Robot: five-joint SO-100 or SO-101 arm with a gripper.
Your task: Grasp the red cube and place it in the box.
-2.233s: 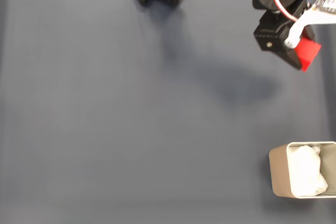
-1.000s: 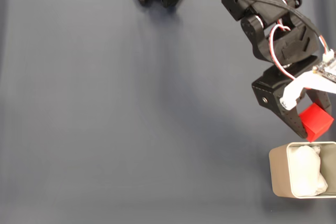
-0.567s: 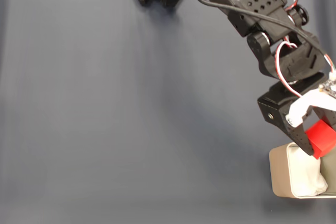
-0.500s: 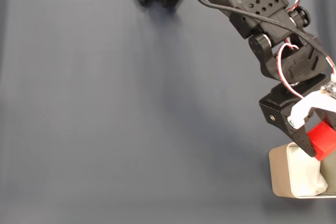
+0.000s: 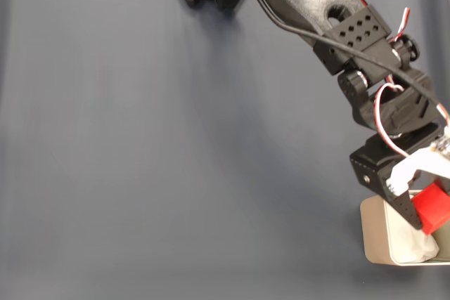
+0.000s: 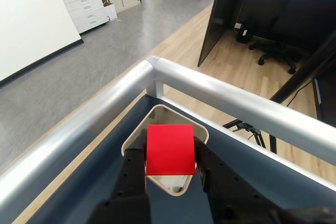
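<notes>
Above the box at the worktop's lower right corner in the fixed view, the hand grips the red cube between closed fingers, directly over the white lining.

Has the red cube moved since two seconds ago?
Yes. The red cube, held in the gripper, travelled down the fixed view and now overlaps the box.

I am working in an office. Past the table's metal rail, the wrist view shows grey carpet meeting wood flooring, white drawer cabinets, a dark desk with a black swivel chair, and a white partition.
</notes>
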